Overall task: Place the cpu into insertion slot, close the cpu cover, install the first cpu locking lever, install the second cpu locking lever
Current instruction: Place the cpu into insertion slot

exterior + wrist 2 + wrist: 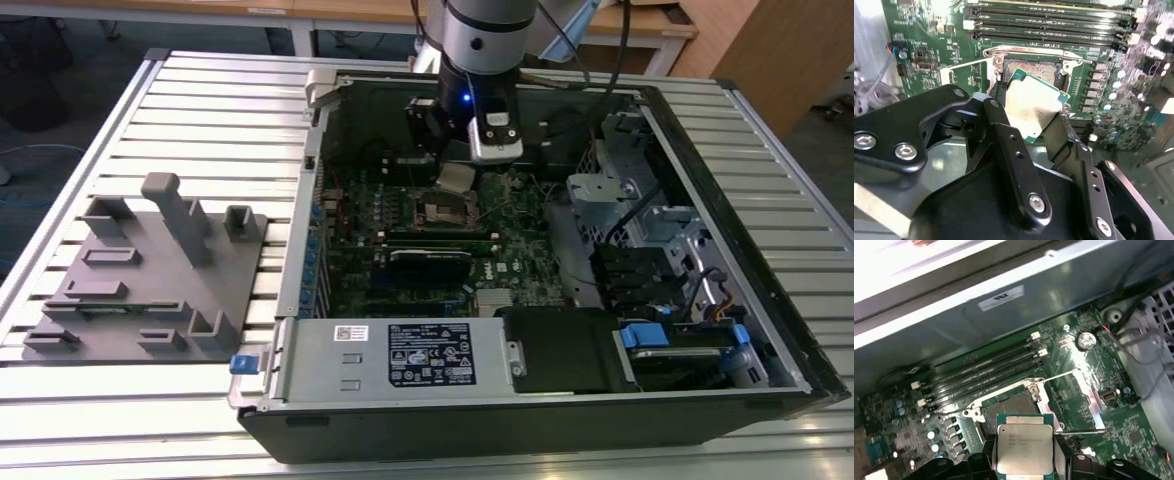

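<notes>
Tool (1028, 113) grips cpu (1024, 446) above the insertion slot (1010, 408) inside the case (534, 425).

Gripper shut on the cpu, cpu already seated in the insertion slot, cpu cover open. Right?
Not seated. The gripper is shut on the cpu, but holds it above the insertion slot, whose dark centre lies bare in the second wrist view. The cpu cover is open.
</notes>
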You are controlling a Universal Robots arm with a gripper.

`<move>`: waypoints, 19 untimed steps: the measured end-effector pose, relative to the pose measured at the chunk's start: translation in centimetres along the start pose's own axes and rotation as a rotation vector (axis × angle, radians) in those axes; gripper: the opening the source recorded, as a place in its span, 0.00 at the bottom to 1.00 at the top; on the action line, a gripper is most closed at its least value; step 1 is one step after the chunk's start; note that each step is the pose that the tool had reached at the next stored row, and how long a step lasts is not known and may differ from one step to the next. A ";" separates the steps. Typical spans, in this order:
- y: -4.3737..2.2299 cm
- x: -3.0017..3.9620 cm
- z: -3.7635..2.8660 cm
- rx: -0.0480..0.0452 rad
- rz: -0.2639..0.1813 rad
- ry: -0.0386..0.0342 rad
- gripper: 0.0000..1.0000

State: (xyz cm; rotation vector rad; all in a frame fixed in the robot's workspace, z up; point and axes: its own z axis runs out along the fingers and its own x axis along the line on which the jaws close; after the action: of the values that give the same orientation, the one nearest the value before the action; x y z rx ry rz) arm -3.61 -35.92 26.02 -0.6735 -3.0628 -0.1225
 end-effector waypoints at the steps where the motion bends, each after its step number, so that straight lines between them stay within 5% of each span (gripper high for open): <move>1: 0.00 0.00 0.01 -0.0009 0.045 -0.0034 0.54; 9: 0.00 0.00 0.02 -0.0013 0.063 -0.0048 0.54; 19: -0.01 -0.01 0.12 -0.0049 0.242 -0.0184 0.54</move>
State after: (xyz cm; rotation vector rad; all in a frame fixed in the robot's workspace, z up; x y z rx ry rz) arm -3.61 -35.92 25.90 -1.0432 -2.9674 -0.1226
